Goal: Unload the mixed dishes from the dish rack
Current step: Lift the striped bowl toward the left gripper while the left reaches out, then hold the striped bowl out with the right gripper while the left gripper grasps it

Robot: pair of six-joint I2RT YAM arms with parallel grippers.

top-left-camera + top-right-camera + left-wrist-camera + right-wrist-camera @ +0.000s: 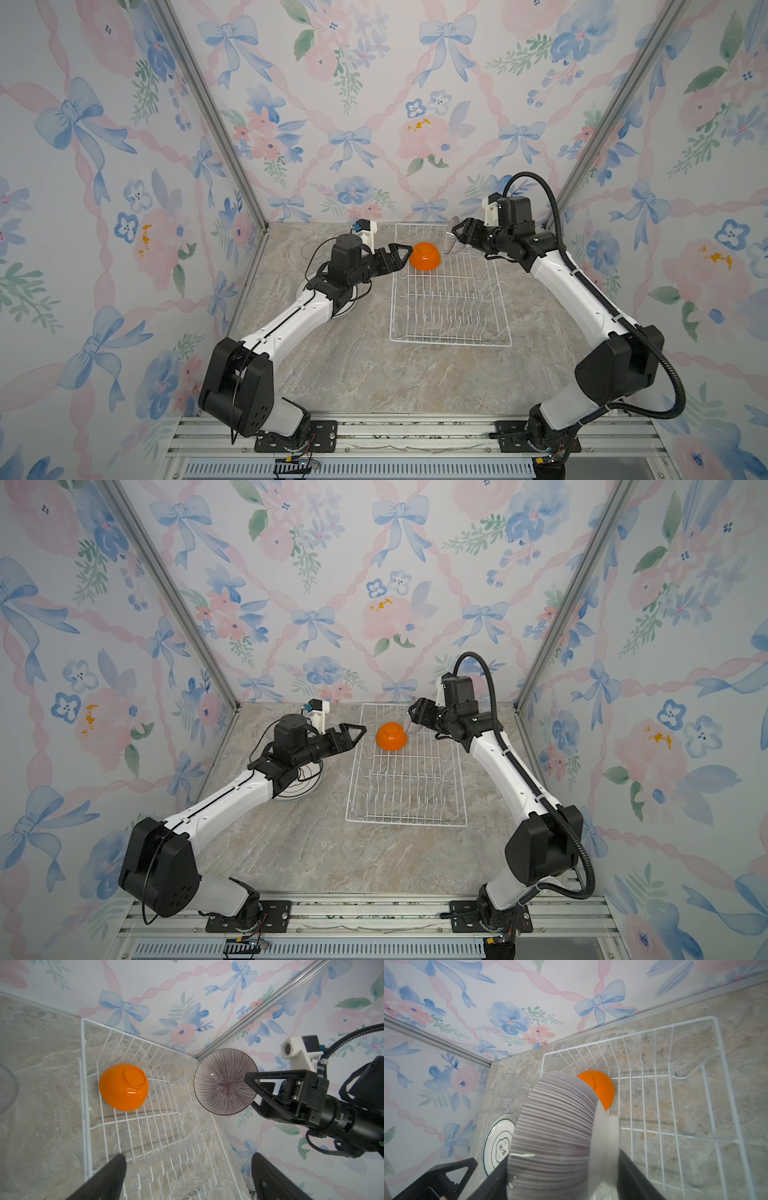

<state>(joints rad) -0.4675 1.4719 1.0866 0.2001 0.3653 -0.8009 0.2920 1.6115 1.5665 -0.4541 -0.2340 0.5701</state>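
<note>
The white wire dish rack (451,343) (405,823) stands mid-table. An orange bowl (424,256) (391,736) (124,1086) (604,1086) lies upside down in its far left corner. My left gripper (401,249) (357,731) (187,1167) hangs open just left of that bowl, above the rack's rim (83,1084), with nothing between its fingers. My right gripper (457,235) (412,712) (564,1184) is clasped wide around the body of a small pale ribbed bowl (450,246) (225,1081) (554,1126), held on edge above the rack's far end.
White plates (299,787) (497,1147) lie stacked on the table left of the rack, partly under the left arm. Clear tumblers (506,1084) stand behind them near the back wall. Flowered walls close in the back and both sides.
</note>
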